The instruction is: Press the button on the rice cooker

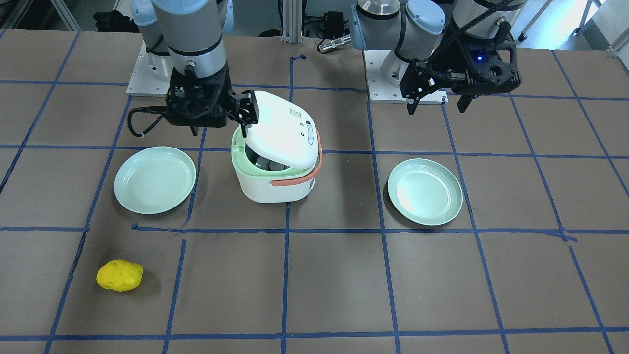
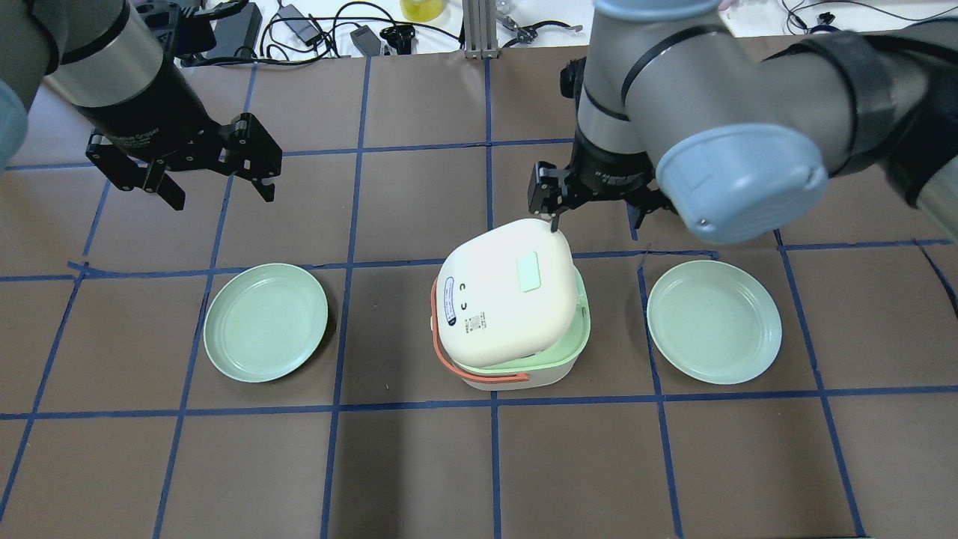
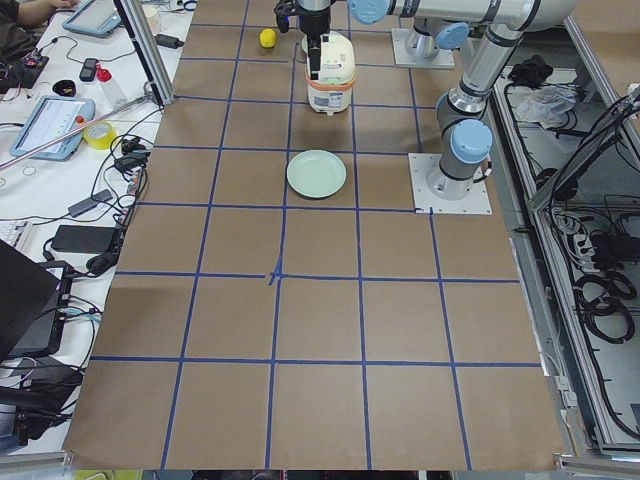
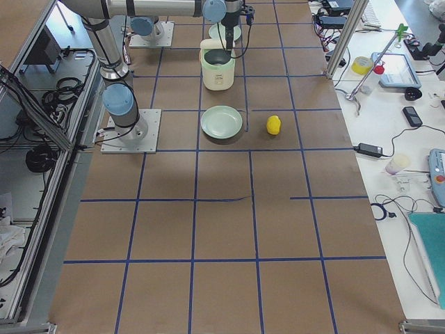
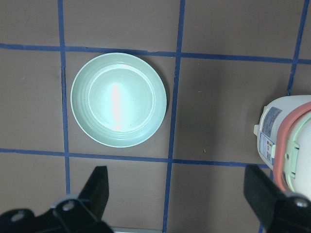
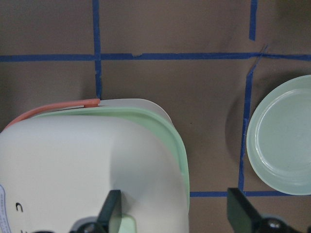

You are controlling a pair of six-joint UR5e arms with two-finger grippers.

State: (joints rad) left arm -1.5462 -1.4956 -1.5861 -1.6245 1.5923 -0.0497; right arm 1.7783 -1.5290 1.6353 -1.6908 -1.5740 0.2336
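Front-facing view: the cooker (image 1: 275, 182) sits mid-table between 2 plates (image 1: 155, 179). Its lid (image 1: 285, 132) is tilted up, so the latch looks released. The right gripper (image 1: 219, 127) has its jaws apart, 1 finger against the lid's left edge. The left gripper (image 1: 436, 105) hangs off to the side, jaws spread and empty.

Overhead view: a green button (image 2: 528, 271) is set in the lid top, close to the right gripper (image 2: 595, 217).

Left wrist view: only the cooker's side (image 5: 286, 141) and a plate (image 5: 118, 99) show.

Right wrist view: 1 finger (image 6: 112, 208) hovers over the lid by the button (image 6: 127, 225).

The shell looks like stiff, smooth, light plastic. I would not grasp it but push 1 fingertip straight down on the button, since a slanted push could skid off it or slide the cooker.
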